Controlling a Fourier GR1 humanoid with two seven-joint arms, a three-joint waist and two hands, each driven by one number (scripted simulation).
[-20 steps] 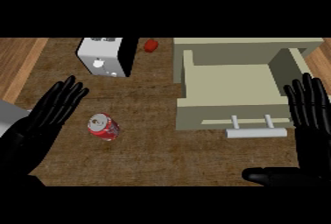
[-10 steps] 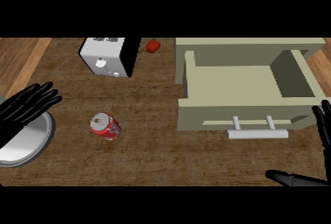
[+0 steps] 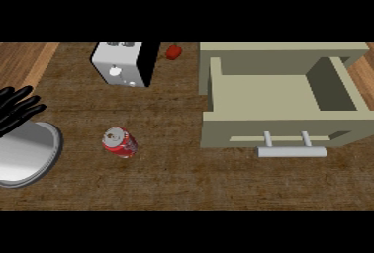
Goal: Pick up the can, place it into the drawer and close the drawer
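Head view has the can [image 3: 120, 142] out on the table [image 3: 182, 183], well left of the open drawer [image 3: 277, 94], with bare tabletop between them. Only the left robot hand [image 3: 18, 106] shows, farther left of the drawer than the can is, fingers held together and holding nothing; the right robot hand isn't in view. My worry: the can stands upright, so a sloppy grab could tip it toward the silver plate [image 3: 29, 158], which sits farthest left of the drawer. On the carry, the drawer's front wall and handle [image 3: 292, 151] stick out and could get clipped. Toaster [image 3: 124, 64] stands left of the drawer's back corner, off the likely path.
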